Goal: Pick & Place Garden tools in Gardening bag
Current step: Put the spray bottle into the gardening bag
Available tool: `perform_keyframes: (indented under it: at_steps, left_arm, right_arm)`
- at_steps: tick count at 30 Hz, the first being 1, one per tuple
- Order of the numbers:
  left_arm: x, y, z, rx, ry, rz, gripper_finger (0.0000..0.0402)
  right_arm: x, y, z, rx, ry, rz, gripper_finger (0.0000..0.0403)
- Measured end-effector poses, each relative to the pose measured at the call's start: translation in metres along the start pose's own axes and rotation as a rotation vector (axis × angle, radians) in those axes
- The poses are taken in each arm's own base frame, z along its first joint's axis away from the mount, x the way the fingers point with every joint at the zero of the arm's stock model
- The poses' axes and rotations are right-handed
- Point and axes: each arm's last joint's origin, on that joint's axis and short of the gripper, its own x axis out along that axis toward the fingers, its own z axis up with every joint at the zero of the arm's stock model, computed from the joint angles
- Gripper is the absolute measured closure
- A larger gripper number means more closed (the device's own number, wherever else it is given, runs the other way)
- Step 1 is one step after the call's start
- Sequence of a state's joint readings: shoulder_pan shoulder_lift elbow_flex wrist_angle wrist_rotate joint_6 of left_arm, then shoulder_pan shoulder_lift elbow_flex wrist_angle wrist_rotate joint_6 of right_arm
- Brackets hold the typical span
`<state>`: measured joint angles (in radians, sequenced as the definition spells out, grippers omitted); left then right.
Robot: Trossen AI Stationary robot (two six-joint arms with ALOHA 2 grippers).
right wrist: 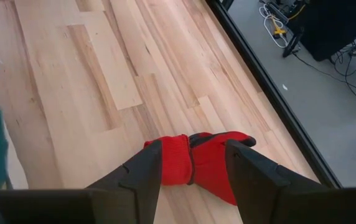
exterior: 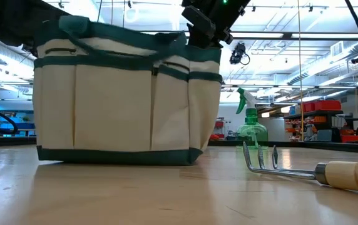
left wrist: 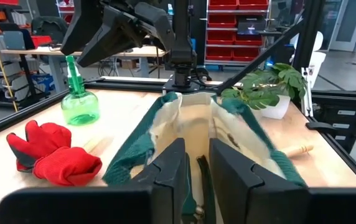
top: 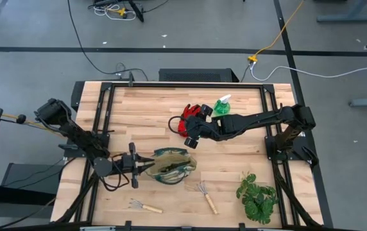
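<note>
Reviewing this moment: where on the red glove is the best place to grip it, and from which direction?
Grip the red glove across its bunched middle, coming straight down from above: it lies flat and crumpled on the table, and the right gripper already hangs over it with open fingers.

Left gripper point(top: 146, 165) clamped; right gripper point(top: 192, 130) spread, hovering.

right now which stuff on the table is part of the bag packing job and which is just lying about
Part of the job:
- gardening bag, its rim gripped by the left gripper
- red glove, below the right gripper fingers
- green spray bottle
- two small rakes

Just lying about:
- leafy plant
</note>
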<state>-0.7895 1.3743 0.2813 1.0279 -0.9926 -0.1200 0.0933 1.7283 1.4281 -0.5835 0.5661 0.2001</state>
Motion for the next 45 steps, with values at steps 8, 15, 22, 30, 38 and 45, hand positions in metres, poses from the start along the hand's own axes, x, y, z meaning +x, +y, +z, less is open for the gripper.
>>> perform_keyframes:
  at_steps: [8,15,22,30,38,45]
  left_arm:
    - [0.0,0.001,0.003,-0.018,-0.015,0.007,0.0321]
    - [-0.002,0.001,0.016,-0.04,-0.077,-0.024,0.0321]
    - [-0.005,0.003,0.027,-0.072,-0.117,-0.035,0.0321]
    - [-0.003,0.001,0.047,-0.037,-0.157,0.037,0.0321]
    - [-0.001,0.001,0.057,0.025,-0.139,0.239,0.0321]
    - [0.005,0.007,0.06,0.023,-0.128,0.359,0.0321]
  right_arm:
    - [0.0,0.0,0.0,0.0,0.0,0.001,0.0225]
    - [0.0,0.0,0.001,0.004,-0.005,0.008,0.0225]
    - [0.0,0.001,0.001,0.006,-0.007,0.011,0.0225]
    - [0.0,0.001,0.002,0.012,-0.016,0.016,0.0225]
    - [0.0,0.004,0.001,0.023,0.006,0.131,0.0225]
    - [0.0,0.001,0.002,0.063,-0.015,0.023,0.0225]
